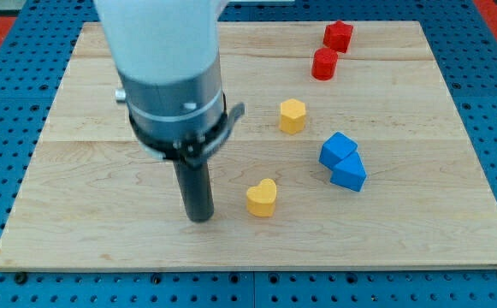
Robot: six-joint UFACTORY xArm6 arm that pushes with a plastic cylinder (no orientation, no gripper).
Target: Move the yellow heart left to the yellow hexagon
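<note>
Resting on the wooden board [85, 231], my tip [199, 217] stands just left of the yellow heart [262, 198], apart from it, clamping nothing. The yellow hexagon [292, 115] lies farther and slightly right. Judged: to push the heart leftward, I must first circle to its right side.

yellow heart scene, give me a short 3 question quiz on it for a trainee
1. True or false: my tip is touching the yellow heart.
2. Which block lies nearest the yellow hexagon? A) red cylinder B) red block C) lower blue block
3. Fill in: the yellow heart lies toward the view's ______ from the yellow hexagon.

Key:
1. False: my tip stands apart from it, on the view's left.
2. A
3. bottom, and a little to the view's left.
</note>
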